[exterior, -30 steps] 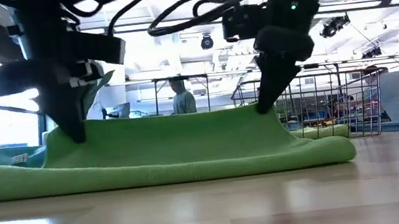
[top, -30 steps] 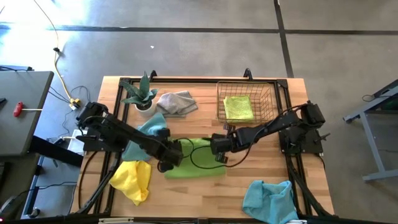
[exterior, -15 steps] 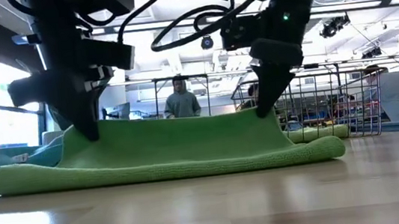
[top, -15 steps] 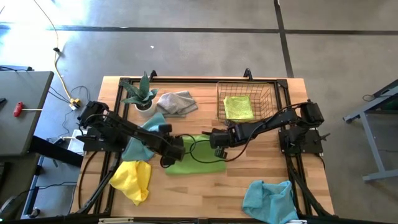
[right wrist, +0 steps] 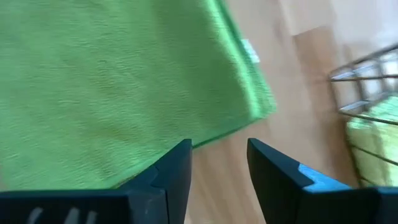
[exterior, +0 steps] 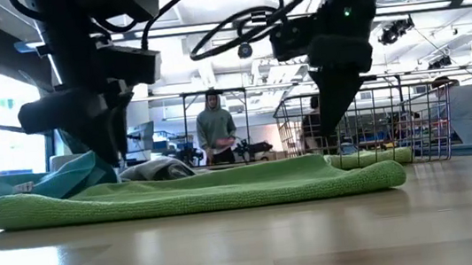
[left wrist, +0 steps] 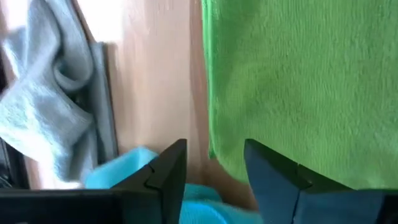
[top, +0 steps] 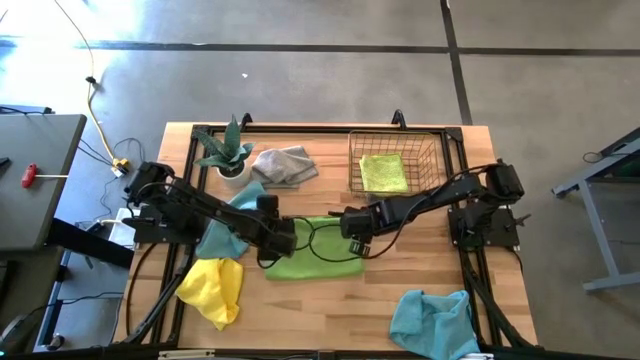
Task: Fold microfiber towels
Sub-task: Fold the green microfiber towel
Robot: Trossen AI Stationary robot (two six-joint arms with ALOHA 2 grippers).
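A lime green microfiber towel [top: 318,256] lies folded flat on the table's middle [exterior: 198,190]. My left gripper [top: 283,240] stands open just over the towel's far left corner; its fingers frame the towel's edge [left wrist: 214,165] without holding it. Beside the far right corner [right wrist: 255,99], my right gripper [top: 353,230] is open too, with bare wood between its fingers [right wrist: 219,158]. The other towels lie crumpled: yellow [top: 212,290], light blue [top: 232,215] under my left arm, grey [top: 283,165], and a second light blue one [top: 430,320].
A wire basket [top: 430,150] at the far right holds a folded lime green towel [top: 383,172]. A potted plant [top: 225,150] stands at the far left beside the grey towel. Bare wood lies between the green towel and the near edge. People stand in the room behind.
Both grippers carried the green towel's raised edge toward the table's far edge, then opened and let go. The lifted layer has dropped, and the towel now lies flat, folded over on itself.
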